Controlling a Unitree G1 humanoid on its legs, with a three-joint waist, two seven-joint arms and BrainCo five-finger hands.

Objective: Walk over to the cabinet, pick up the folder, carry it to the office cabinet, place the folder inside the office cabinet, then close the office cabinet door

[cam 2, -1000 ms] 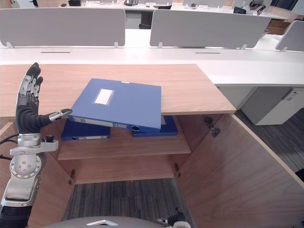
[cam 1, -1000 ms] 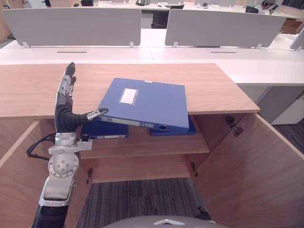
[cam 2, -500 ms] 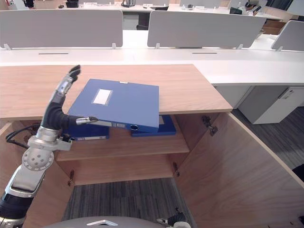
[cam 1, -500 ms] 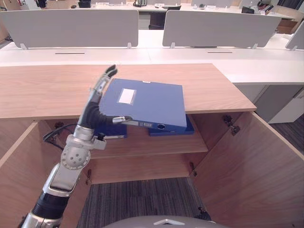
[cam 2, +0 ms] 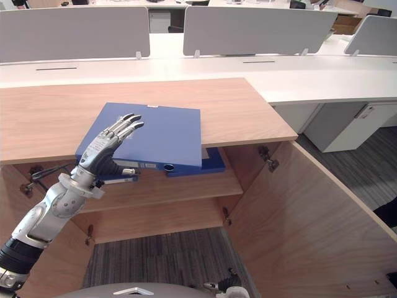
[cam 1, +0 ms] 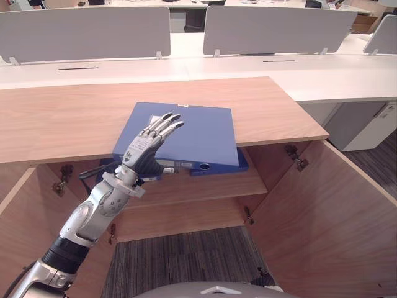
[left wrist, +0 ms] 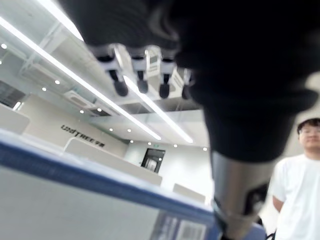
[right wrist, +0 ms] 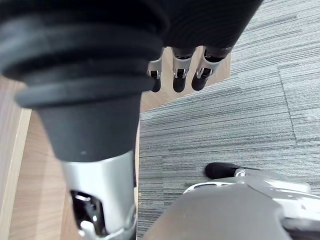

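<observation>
Bracketing the tilted blue folder (cam 1: 205, 133) with the left hand (cam 1: 144, 152), fingers straight above its cover, thumb under its front edge, likely readying a pinch; right hand (right wrist: 180, 75) hanging slack

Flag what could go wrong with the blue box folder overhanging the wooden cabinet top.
The blue box folder overhangs the front edge of the wooden cabinet top; the left hand, fingers straight over its cover, might tip it off. Falling, it could strike the blue folders on the shelf below.

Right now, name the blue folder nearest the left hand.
The top folder, leaning on the cabinet top by the left hand; the left and right ones lie flat on the shelf.
</observation>
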